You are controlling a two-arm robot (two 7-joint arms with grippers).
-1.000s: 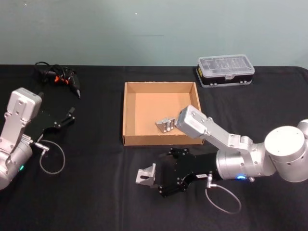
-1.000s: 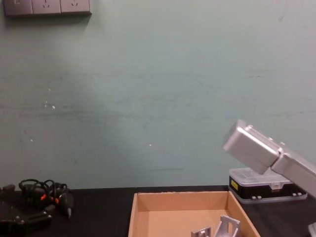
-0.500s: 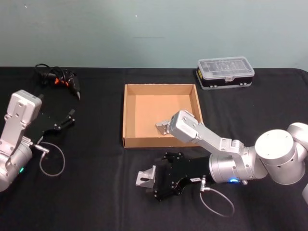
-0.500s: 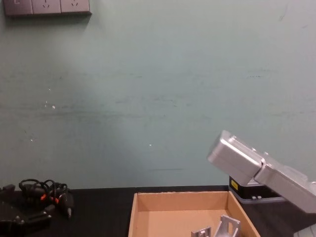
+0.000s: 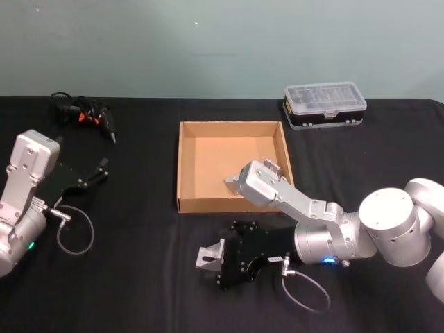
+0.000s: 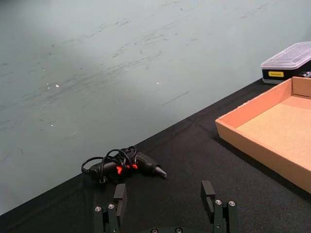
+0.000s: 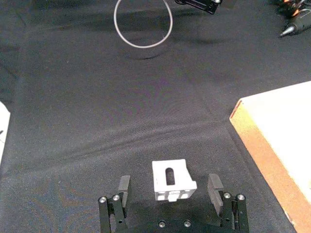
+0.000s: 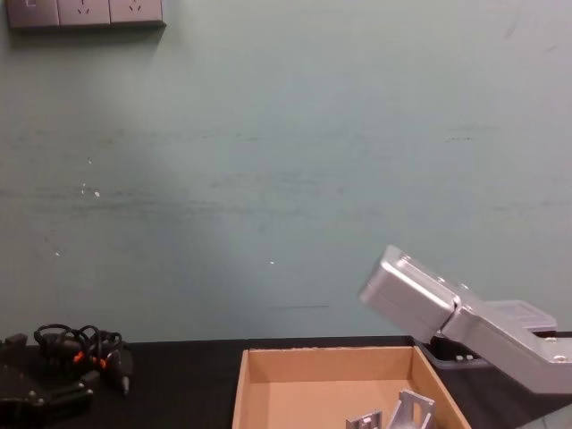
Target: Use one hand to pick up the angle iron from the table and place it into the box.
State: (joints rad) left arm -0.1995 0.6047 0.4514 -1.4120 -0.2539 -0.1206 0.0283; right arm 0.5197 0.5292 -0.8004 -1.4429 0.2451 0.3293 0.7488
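Right gripper (image 5: pixel 223 266): down low near the table's front edge, black fingers spread wide and nothing clenched. In the right wrist view the gripper (image 7: pixel 171 201) has one finger on either side of the bracket, neither pad touching it.
Angle iron (image 5: pixel 210 255): a small silver L-bracket, resting on the black table (image 5: pixel 139 291) in front of the box's front wall, just off its left front corner. From the right wrist it shows as (image 7: pixel 171 180), slotted face up, sitting between the open fingers.
Box (image 5: pixel 186 166): tan cardboard tray at the middle of the table, low walls, brown floor. From the chest, a second silver bracket (image 8: pixel 402 416) lies inside near the front right corner; from the head it sits partly behind the right arm's silver link.
Left gripper (image 5: pixel 89 175): parked near the table's left edge, well apart from the box. In its own wrist view the gripper (image 6: pixel 166 206) is open, fingers apart and empty.
Cables (image 5: pixel 82 113): a black bundle with orange marks at the back left corner of the table.
Plastic case (image 5: pixel 325 103): clear-lidded, black, at the back edge, beyond the box's right rear corner.
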